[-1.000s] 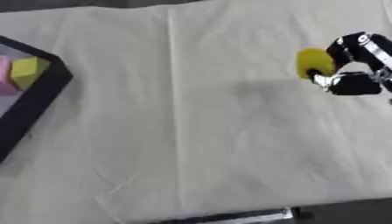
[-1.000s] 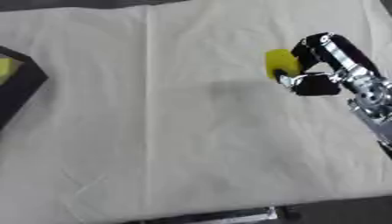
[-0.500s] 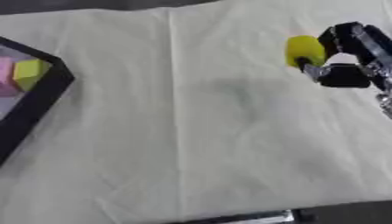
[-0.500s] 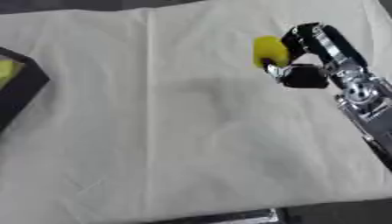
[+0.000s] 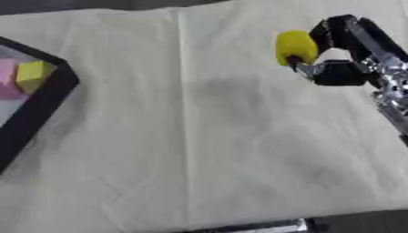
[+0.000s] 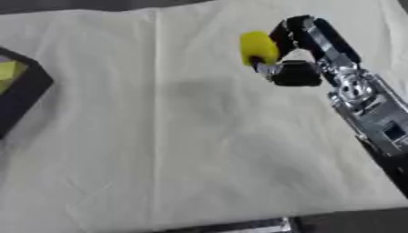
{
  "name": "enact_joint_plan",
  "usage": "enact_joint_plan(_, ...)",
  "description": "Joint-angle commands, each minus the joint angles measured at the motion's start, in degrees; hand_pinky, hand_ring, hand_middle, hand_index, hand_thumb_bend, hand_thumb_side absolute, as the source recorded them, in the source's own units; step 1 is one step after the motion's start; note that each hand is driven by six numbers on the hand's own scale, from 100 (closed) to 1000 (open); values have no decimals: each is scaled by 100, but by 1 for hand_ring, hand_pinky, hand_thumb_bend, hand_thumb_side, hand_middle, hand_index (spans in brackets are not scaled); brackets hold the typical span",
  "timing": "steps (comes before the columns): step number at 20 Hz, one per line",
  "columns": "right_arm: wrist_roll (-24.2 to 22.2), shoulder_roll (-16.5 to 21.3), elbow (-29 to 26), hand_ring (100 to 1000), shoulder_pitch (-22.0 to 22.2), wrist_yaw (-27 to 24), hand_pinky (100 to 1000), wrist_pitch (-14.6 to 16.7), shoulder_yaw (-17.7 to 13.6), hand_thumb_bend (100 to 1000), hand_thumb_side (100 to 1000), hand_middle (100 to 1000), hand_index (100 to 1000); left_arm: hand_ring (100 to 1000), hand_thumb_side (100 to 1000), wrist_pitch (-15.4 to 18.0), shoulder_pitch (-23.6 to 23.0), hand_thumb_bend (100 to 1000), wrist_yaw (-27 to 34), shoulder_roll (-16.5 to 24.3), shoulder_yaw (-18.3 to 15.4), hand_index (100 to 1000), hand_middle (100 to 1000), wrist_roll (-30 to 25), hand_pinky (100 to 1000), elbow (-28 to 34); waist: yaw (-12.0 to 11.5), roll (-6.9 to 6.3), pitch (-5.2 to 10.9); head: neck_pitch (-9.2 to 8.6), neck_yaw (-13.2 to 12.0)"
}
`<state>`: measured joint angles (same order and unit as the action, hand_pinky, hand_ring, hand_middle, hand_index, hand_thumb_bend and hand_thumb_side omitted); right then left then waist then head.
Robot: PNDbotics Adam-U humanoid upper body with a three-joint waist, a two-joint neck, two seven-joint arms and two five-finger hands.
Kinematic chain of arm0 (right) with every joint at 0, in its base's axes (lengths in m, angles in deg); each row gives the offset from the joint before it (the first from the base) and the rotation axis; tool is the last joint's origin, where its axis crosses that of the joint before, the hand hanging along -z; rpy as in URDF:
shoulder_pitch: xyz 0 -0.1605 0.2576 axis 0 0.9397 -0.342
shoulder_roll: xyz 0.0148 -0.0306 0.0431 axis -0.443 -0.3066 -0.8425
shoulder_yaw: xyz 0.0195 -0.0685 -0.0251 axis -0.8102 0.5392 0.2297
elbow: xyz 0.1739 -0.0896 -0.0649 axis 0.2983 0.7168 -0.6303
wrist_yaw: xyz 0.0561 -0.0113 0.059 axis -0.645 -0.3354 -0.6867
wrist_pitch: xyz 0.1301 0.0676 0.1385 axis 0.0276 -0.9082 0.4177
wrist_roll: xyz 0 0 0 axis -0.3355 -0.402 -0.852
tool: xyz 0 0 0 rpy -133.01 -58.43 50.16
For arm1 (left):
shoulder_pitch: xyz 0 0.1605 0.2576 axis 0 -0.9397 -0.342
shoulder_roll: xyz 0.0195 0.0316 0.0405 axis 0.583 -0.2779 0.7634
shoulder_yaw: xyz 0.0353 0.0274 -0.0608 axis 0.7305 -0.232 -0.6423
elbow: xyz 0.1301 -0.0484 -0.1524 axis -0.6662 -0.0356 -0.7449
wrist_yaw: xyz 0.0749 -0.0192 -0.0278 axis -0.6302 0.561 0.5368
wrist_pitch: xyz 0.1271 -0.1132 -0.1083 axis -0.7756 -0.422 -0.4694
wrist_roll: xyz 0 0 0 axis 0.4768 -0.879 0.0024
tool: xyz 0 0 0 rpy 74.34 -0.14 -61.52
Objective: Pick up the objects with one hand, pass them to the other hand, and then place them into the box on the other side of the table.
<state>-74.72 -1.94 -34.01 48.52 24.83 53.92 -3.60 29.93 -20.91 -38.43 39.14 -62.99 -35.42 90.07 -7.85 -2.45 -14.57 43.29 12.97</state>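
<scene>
1. Yellow rounded object point(image 6: 257, 47) is pinched in my right hand point(image 6: 296, 54), thumb and fingers curled around it, up near the far right of the surface point(image 5: 199, 136).
2. It's lifted clear of the cream cloth, with a soft shadow on the fabric below and to the left of it.
3. My right arm comes in from the right edge, black fingers up top and silver forearm running down toward the lower right corner.
4. Black-rimmed box point(image 5: 48, 98) sits at the far left edge, well apart from the hand and only partly in view.
5. Inside the box I can see a yellow block point(image 5: 33, 75) just beside a pink piece point(image 5: 8, 79), looks like they're touching.
6. My left hand doesn't show in either eye view.
7. Cloth is wrinkled, with a fold line running down it left of the object.
</scene>
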Motion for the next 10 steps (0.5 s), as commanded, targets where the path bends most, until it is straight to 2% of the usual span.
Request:
enact_joint_plan(1, -6, -3, -118, 441, -162, 101, 580, -74, 39, 307, 100, 361, 491, 660, 494, 39, 210, 100, 56, 150, 28, 743, 591, -115, 796, 327, -15, -63, 121, 23, -12)
enact_joint_plan(10, -44, -328, 29, 435, -596, 81, 571, 209, 387, 293, 100, 359, 487, 664, 455, 575, 834, 100, 147, -45, 416, 742, 594, -564, 791, 380, -89, -83, 177, 59, 5)
